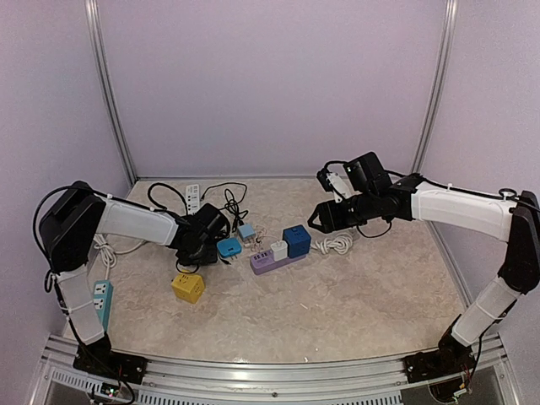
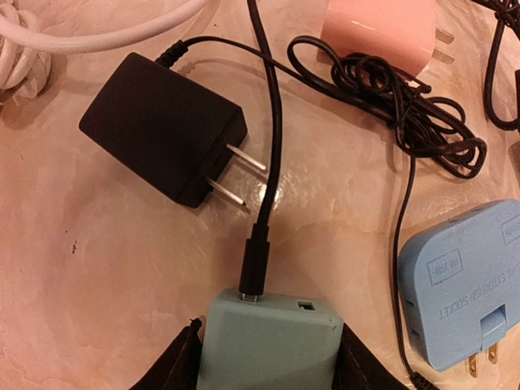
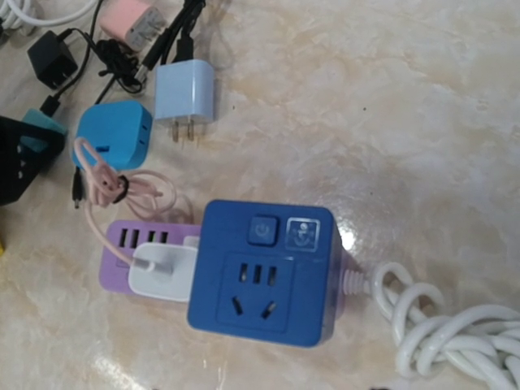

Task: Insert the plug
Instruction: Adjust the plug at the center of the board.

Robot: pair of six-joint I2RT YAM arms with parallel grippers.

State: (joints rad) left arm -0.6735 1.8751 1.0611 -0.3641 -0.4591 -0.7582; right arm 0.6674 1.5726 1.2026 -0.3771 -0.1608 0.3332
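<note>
1. The left gripper (image 2: pixel 270 362) is low over the table (image 1: pixel 337 304), left of centre. Its black fingers (image 2: pixel 166 370) pinch a teal charger (image 2: pixel 264 325), with the pads against both of its sides.
2. A black cable (image 2: pixel 275 122) is plugged into the front face of the teal charger and runs away across the table. The charger's prongs are not in view.
3. Just ahead of the teal charger lies a black adapter (image 2: pixel 162 138) on its side, with two bare prongs pointing toward the cable. A pink charger (image 2: pixel 378 32) and a tangled black cord bundle (image 2: pixel 406 106) lie beyond it.
4. A blue travel adapter (image 2: pixel 463 284) lies flat, just right of the held charger and apart from it.
5. The right gripper (image 1: pixel 321 218) hovers above the table, right of the purple power strip (image 3: pixel 134 244). Its fingers are partly spread, and nothing shows between them.
6. A blue cube socket (image 3: pixel 264 272) sits on the right end of the purple strip, socket face up. A white plug (image 3: pixel 162 272) sits in the strip just beside the cube. The strip's USB ports to the left are uncovered.
7. A pink cable (image 3: pixel 106 183), looped and tied, rests against the strip's far edge. A light blue charger (image 3: pixel 185 93) lies beyond it, prongs toward the strip.
8. A coiled white cord (image 3: pixel 455 333) leaves the strip's right end.
9. A yellow cube socket (image 1: pixel 187 287) stands near the left arm, well apart from the strip.
</note>
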